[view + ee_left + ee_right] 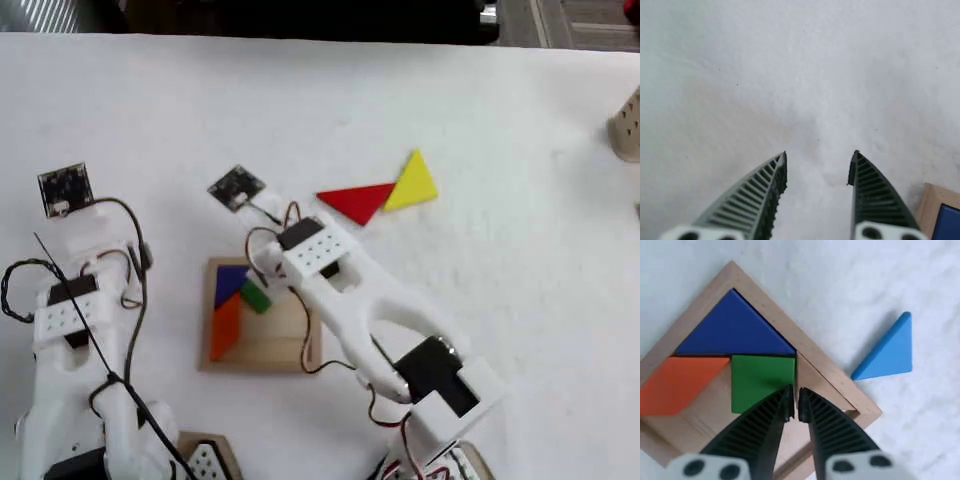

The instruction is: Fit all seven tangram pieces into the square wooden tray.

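The square wooden tray (283, 328) holds a dark blue triangle (735, 327), an orange parallelogram (677, 382) and a green square (762, 380). My right gripper (795, 391) hangs over the tray, shut with nothing between its fingers, tips at the green square's edge. A light blue triangle (890, 352) lies on the table just outside the tray rim (832, 374). Farther back lie a red triangle (355, 201) and a yellow triangle (413, 183), touching at a corner. My left gripper (819, 154) is open over bare table, beside a tray corner (935, 200).
The right arm (330, 265) covers the tray's right side in the high view. The left arm (65, 310) and its cables stand left of the tray. A perforated wooden object (627, 125) sits at the right edge. White table stretches behind the pieces.
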`<state>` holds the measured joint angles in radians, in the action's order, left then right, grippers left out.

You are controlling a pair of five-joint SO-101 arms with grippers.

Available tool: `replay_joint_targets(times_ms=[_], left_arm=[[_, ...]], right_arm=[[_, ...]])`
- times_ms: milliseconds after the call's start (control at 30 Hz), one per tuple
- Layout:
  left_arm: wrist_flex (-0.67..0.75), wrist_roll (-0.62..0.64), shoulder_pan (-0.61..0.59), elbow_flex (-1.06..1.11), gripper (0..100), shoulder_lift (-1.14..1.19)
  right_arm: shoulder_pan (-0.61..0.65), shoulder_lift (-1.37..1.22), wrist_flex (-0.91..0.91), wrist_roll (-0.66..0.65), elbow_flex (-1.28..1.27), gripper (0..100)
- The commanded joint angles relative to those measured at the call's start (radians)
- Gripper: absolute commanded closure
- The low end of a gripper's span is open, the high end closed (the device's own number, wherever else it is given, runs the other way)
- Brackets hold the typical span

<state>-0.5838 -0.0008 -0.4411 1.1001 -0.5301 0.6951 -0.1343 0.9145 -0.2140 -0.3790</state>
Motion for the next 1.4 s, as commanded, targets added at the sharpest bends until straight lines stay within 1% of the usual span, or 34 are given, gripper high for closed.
replay_joint_targets(times_ms=[0,167,200,300,400,433,500,567,833,933,1067,1200,1300,1367], left_arm=[[0.034,-0.006,-0.010,-0.021,79,-0.005],[0.034,-0.006,-0.010,-0.021,79,-0.004],[0.034,-0.006,-0.010,-0.023,79,-0.004],[0.034,-0.006,-0.007,-0.025,79,-0.001],[0.034,-0.006,-0.007,-0.025,79,-0.001],[0.034,-0.006,-0.007,-0.025,79,-0.001],[0.034,-0.006,-0.007,-0.025,79,-0.001],[0.034,-0.006,-0.007,-0.025,79,-0.001],[0.034,-0.006,-0.007,-0.025,79,-0.001],[0.034,-0.006,-0.007,-0.025,79,-0.001],[0.034,-0.006,-0.005,-0.025,79,-0.001],[0.034,-0.006,-0.005,-0.025,79,-0.001],[0.034,-0.006,-0.005,-0.025,79,-0.001],[0.034,-0.006,-0.005,-0.025,79,-0.001]], right_arm=[[-0.027,0.036,0.033,0.011,0.035,98.2],[-0.128,0.174,0.196,0.011,0.037,98.1],[-0.139,0.188,0.203,0.011,0.012,98.1],[-0.147,0.182,0.148,0.011,-0.075,97.5],[-0.134,0.142,0.099,0.018,-0.133,90.2],[-0.120,0.124,0.093,0.041,-0.140,86.8],[-0.104,0.088,0.093,0.063,-0.132,81.3],[-0.101,0.053,0.093,0.055,-0.107,78.1],[-0.114,-0.048,0.113,0.061,-0.021,80.2],[-0.139,0.007,0.171,0.064,0.012,80.4],[-0.143,0.131,0.193,0.126,-0.003,80.4],[-0.122,0.176,0.140,0.132,-0.071,80.4],[-0.120,0.148,0.088,0.135,-0.101,80.4],[-0.122,0.110,0.071,0.167,-0.101,80.5]])
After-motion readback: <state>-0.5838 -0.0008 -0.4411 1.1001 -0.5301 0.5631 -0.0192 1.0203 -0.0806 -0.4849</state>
